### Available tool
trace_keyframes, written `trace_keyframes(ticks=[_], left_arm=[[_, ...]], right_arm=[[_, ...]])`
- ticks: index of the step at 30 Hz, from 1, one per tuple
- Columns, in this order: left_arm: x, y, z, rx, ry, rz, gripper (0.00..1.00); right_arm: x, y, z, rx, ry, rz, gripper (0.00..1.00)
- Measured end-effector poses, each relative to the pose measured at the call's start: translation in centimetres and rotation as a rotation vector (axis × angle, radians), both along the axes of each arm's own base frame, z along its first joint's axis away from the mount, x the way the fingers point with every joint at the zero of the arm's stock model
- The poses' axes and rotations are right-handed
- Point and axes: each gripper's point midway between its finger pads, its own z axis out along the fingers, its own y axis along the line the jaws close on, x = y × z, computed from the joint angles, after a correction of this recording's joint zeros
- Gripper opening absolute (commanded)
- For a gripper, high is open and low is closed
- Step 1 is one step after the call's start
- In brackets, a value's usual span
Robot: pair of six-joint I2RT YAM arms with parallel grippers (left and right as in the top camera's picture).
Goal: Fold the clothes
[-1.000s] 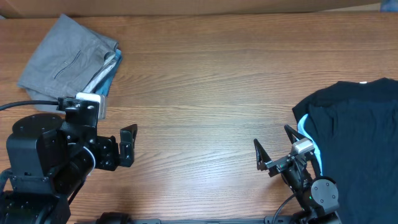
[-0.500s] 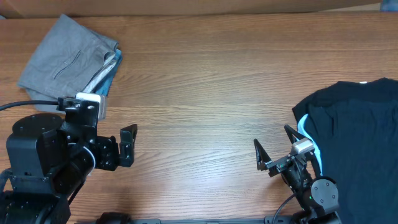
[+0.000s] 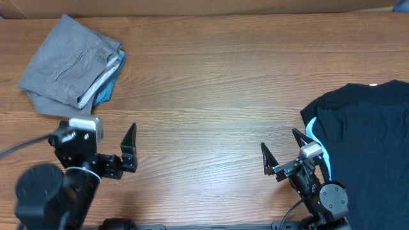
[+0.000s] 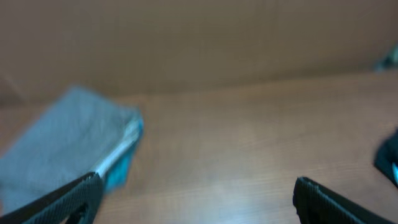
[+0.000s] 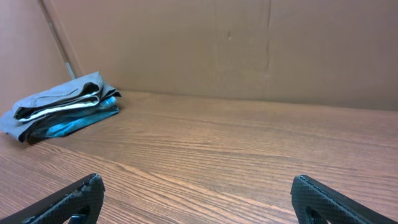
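Observation:
The grey-olive shorts [image 3: 67,64] lie folded at the table's far left, on top of folded blue denim shorts [image 3: 108,84]. The pile also shows in the left wrist view [image 4: 62,143], blurred, and in the right wrist view [image 5: 59,99], far off at the left. My left gripper [image 3: 96,133] is open and empty, near the front edge, just in front of the pile and apart from it. My right gripper [image 3: 280,144] is open and empty at the front right, over bare wood [image 5: 199,199]. In the left wrist view [image 4: 199,202] wood and the pile's blue edge lie between the fingertips.
A black garment [image 3: 367,140] with a light blue inner edge lies spread at the right, just beside my right gripper; its edge shows in the left wrist view [image 4: 388,155]. A brown cardboard wall [image 5: 249,43] stands behind the wooden table [image 3: 211,83].
My left arm has pulled back toward the front edge and turned, uncovering the near corner of the pile. Its wrist view is blurred by motion. The right arm has not moved.

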Motion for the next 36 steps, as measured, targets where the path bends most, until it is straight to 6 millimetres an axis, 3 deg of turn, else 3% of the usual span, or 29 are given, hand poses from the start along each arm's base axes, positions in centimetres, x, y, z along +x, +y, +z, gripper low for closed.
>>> trace_keyframes(ticks=[6, 9, 21, 31, 36], left_arm=[[-0.1, 0.0, -2.2, 0.014, -0.187, -0.003, 1.00], [-0.5, 0.1, -4.7, 0.018, -0.231, -0.002, 1.00], [0.7, 0.0, -13.5, 0.025, -0.251, -0.003, 1.00], [2.6, -0.1, -16.7, 0.021, -0.308, -0.002, 1.00], [3.0, -0.1, -20.2, 0.016, -0.233, -0.001, 1.00]], right_arm=[[0.0, 0.0, 0.0, -0.001, 0.000, 0.000, 1.00], [0.0, 0.0, 0.0, -0.001, 0.000, 0.000, 1.00], [0.0, 0.1, 0.0, -0.001, 0.000, 0.007, 1.00], [0.0, 0.1, 0.0, -0.001, 0.000, 0.007, 1.00], [0.0, 0.1, 0.0, -0.001, 0.000, 0.007, 1.00]])
